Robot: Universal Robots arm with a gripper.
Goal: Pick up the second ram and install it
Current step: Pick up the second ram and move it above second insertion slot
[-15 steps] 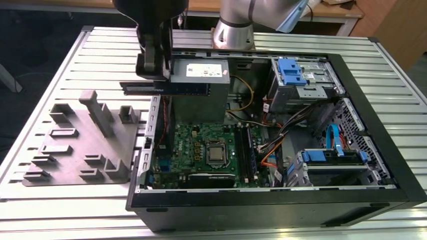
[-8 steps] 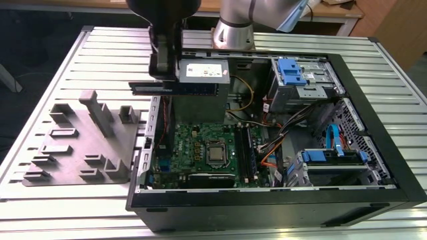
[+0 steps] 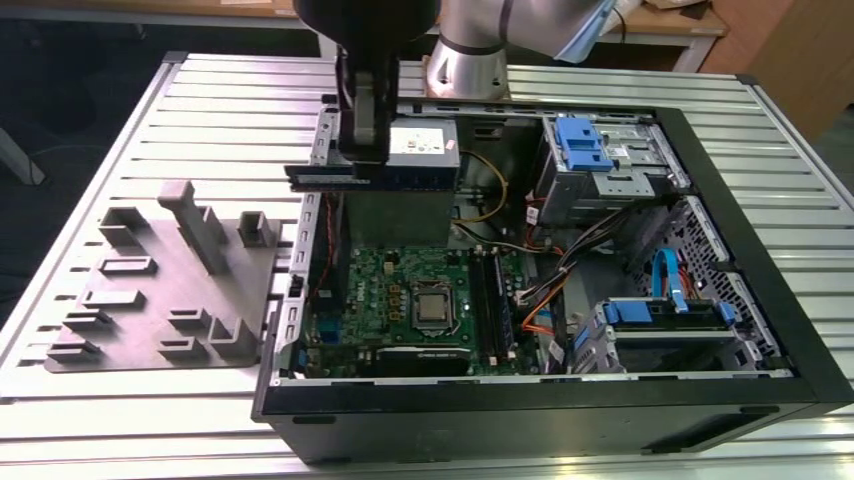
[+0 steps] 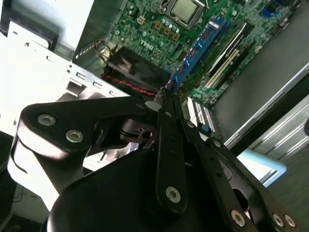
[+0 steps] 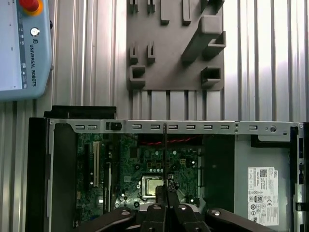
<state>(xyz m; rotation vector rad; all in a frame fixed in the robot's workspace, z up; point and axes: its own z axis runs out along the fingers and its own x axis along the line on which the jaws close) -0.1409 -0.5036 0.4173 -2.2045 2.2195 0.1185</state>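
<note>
One dark memory stick, clamped in the gripper closed tight upon it, held level above the open computer case beside the power supply, high enough, seemingly, to clear walls and cables.

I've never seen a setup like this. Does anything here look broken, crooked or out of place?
Nothing looks damaged or spilled. The one oddity is the second ram, up in the air above the open computer case rather than in a slot. It is clamped between the fingers of the gripper, so that looks deliberate.
</note>
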